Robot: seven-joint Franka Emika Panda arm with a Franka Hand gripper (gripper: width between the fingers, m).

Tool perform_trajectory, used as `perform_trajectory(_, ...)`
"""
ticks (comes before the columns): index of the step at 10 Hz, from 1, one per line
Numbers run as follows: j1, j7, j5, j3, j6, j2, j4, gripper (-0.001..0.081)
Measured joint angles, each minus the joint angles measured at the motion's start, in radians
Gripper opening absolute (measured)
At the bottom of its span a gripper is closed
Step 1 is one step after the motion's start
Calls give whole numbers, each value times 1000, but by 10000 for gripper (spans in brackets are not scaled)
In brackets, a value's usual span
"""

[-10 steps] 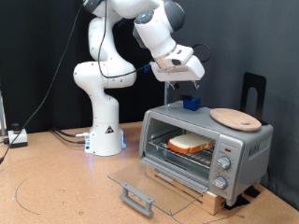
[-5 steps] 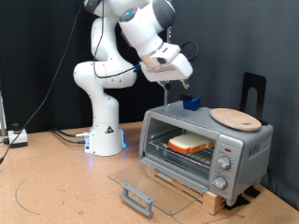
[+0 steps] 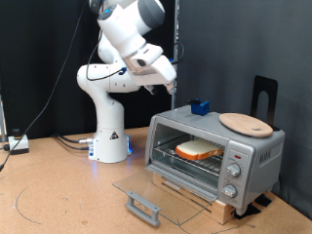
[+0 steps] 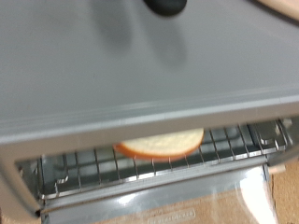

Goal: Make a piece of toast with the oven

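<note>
The silver toaster oven (image 3: 255,150) stands at the exterior view's right on a wooden slatted base. Its glass door (image 3: 161,188) hangs open and lies flat in front. The piece of toast (image 3: 198,150) lies flat on the wire rack inside; it also shows in the wrist view (image 4: 161,145) on the rack (image 4: 140,166). My gripper (image 3: 170,86) hangs in the air above and to the exterior view's left of the oven, touching nothing and holding nothing. Only a dark blurred tip shows in the wrist view (image 4: 166,5).
A round wooden plate (image 3: 246,124) and a small blue object (image 3: 200,107) sit on the oven's top. Knobs (image 3: 233,175) are on its right panel. The door handle (image 3: 142,206) juts out over the table. The robot base (image 3: 109,136) stands behind, with cables at the left.
The arm has swung to the exterior view's left and away from above the oven's top. The toast, the open door and the plate have not moved.
</note>
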Motion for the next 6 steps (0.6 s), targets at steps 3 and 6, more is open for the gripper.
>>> perform_trajectory(3,-28,-22,-25,-46,-20,33,17,809)
perform_trajectory(6,-35,299,98,-29,-11,54,21,809)
